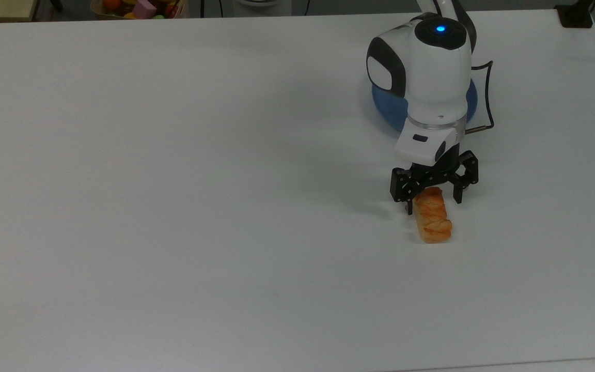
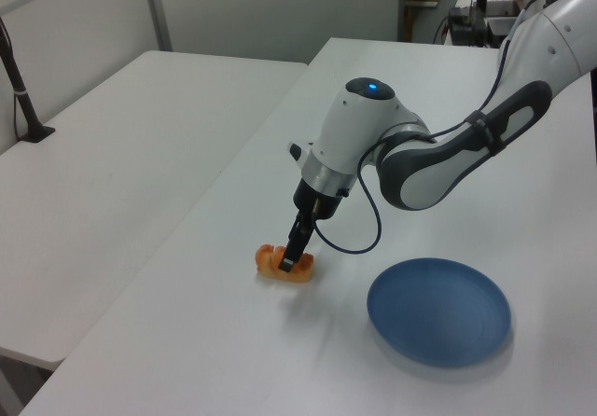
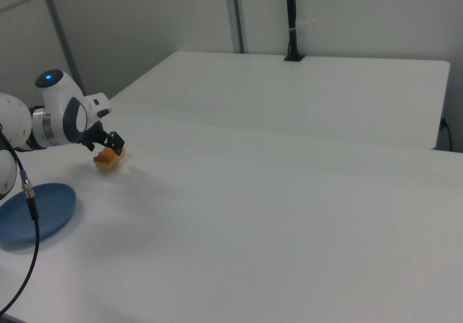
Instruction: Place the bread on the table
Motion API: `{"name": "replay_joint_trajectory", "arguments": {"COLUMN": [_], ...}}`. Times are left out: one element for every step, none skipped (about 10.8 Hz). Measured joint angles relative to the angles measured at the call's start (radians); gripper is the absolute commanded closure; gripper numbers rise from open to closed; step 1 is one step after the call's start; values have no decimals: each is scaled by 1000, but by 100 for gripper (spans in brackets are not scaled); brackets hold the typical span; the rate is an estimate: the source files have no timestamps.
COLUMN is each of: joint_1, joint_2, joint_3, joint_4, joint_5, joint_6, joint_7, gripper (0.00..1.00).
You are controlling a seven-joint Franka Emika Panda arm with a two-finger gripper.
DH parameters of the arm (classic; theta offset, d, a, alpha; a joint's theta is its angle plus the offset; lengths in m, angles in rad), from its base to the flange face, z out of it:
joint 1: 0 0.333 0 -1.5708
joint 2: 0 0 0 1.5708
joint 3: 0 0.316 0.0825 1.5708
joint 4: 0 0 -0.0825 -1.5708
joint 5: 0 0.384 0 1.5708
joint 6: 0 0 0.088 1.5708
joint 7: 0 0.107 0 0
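In the top view, the hand point(image 1: 433, 199) points down at the white desk point(image 1: 173, 206) with its two black fingers point(image 1: 398, 188) spread apart, one on each side of the near end of the bread point(image 1: 432, 217). The bread lies flat on the desk, braided top up, its far end reaching out from between the fingers toward the top view's bottom edge; whether the fingertips touch its sides cannot be told. Behind the hand, mostly covered by the white arm housing, sits the blue plate point(image 1: 385, 106), apart from the bread. A box of coloured toys point(image 1: 140, 8) stands off the desk at the top view's upper left, far from the hand. In the left view, the hand point(image 2: 291, 259) hangs at a slant over the bread point(image 2: 272, 262), which rests on the desk point(image 2: 187, 341) directly beneath it, orange ends showing on both sides of the finger. The blue plate point(image 2: 438, 311) lies on the desk at the left view's right of the hand, well clear of the bread. In the right view, the hand point(image 3: 112, 145) is low over the bread point(image 3: 106, 161), which sits on the desk point(image 3: 289, 229) just under it, and the blue plate point(image 3: 35, 211) lies nearer the camera, below the hand.
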Motion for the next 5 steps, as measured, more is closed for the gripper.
{"name": "replay_joint_trajectory", "arguments": {"joint_1": [0, 0, 0, -3, -8], "joint_2": [0, -3, -12, -34, -69], "joint_3": [0, -1, -1, -1, -4], "joint_4": [5, 13, 21, 21, 12], "joint_5": [0, 0, 0, 0, 0], "joint_6": [0, 0, 0, 0, 0], "joint_7": [0, 0, 0, 0, 0], "gripper": [0, 0, 0, 0, 0]}}
